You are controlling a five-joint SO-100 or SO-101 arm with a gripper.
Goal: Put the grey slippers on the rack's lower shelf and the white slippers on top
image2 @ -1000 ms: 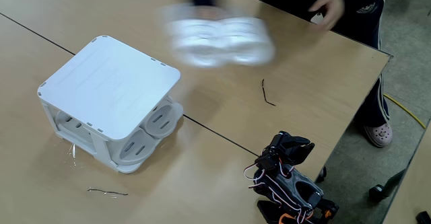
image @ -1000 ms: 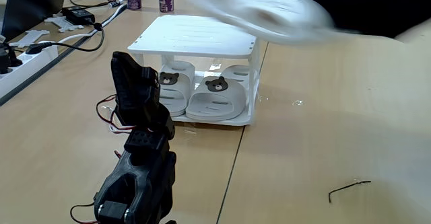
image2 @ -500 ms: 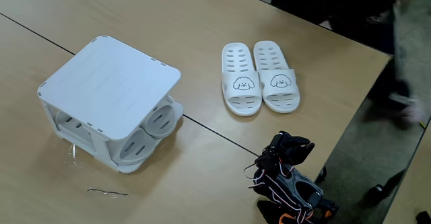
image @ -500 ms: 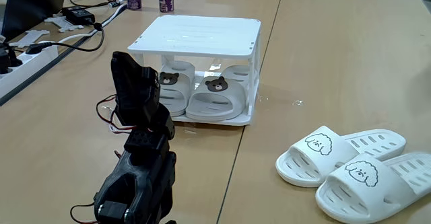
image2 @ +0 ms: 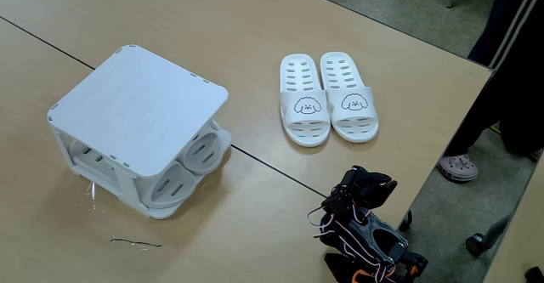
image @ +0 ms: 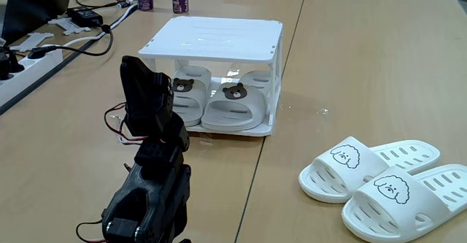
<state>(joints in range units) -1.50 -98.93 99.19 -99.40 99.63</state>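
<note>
White slippers had been set down on the surface, lying paired well apart from the rack, grey slippers already below; folded hand, grip unreadable, would best take one slipper by its strap

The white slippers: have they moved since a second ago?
Yes. The white slippers were a blur in the air above the table; now they lie on it, right of the rack in this fixed view.
</note>
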